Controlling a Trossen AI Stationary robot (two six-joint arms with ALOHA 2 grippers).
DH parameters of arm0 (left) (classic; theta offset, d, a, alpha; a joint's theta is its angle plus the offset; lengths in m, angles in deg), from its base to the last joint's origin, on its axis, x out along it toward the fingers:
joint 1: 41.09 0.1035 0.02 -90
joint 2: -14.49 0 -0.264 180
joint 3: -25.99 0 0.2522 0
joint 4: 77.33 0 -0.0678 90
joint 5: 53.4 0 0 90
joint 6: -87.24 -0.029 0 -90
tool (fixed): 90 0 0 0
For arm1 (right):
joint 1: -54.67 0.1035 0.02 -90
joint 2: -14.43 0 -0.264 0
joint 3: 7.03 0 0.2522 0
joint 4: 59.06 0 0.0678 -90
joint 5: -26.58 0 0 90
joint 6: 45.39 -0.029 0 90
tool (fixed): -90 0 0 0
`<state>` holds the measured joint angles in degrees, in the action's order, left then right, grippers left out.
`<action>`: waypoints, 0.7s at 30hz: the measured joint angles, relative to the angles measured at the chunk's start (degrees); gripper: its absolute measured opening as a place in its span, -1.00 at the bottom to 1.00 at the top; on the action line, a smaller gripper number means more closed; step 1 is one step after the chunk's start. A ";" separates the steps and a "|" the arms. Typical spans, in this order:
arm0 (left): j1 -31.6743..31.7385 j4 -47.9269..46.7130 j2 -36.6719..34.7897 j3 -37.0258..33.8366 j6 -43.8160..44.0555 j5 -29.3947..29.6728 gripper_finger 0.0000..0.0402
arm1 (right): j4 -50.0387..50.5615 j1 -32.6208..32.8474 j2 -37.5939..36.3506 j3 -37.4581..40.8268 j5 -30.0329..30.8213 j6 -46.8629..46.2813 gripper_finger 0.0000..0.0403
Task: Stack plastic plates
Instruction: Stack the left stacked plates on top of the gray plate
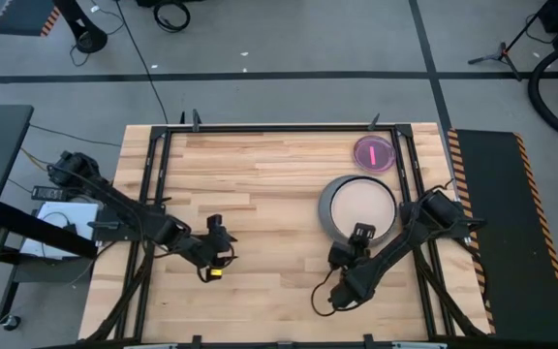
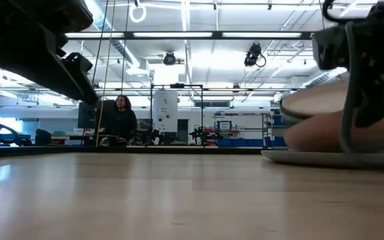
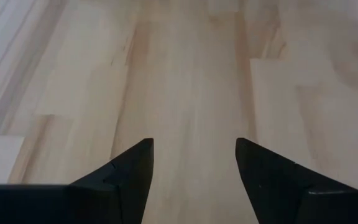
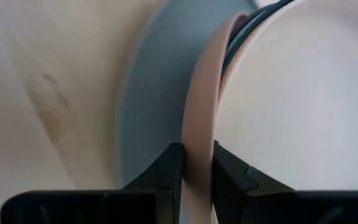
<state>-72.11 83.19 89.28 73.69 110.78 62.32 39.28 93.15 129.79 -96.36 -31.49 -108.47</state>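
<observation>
A stack of plastic plates [image 1: 359,206] sits on the table's right half: a large grey plate [image 4: 151,93] at the bottom, then a pink plate, dark teal edges [image 4: 241,31] and a cream plate [image 4: 297,93] on top. A small red-pink plate [image 1: 373,152] lies flat by itself beyond the stack. My right gripper [image 4: 197,165] is at the stack's near rim, shut on the pink plate. My left gripper [image 3: 194,162] hovers open over bare wood at the table's left half [image 1: 216,233]. My right gripper pinches the pink plate's rim [image 4: 199,124] at the stack's near side, one finger on each face of the rim. It comes from the table's near side, slanting down. The pink plate carries the teal and cream plates, and it lies over the grey plate [image 2: 325,158].
Black frame rails run along the table's edges [image 1: 279,127]. Open wood lies between the two arms [image 1: 269,213]. In the low view a person [image 2: 122,120] stands far behind the table, and the right arm's cable [image 2: 345,127] hangs in front of the stack.
</observation>
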 joint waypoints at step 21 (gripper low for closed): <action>-1.25 2.90 0.00 -0.02 -2.33 -0.03 0.16 | -8.71 -3.08 0.02 -3.72 -3.33 4.16 -0.39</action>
<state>-73.36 86.10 89.28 73.67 108.45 62.29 30.57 90.07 129.80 -100.07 -34.82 -104.31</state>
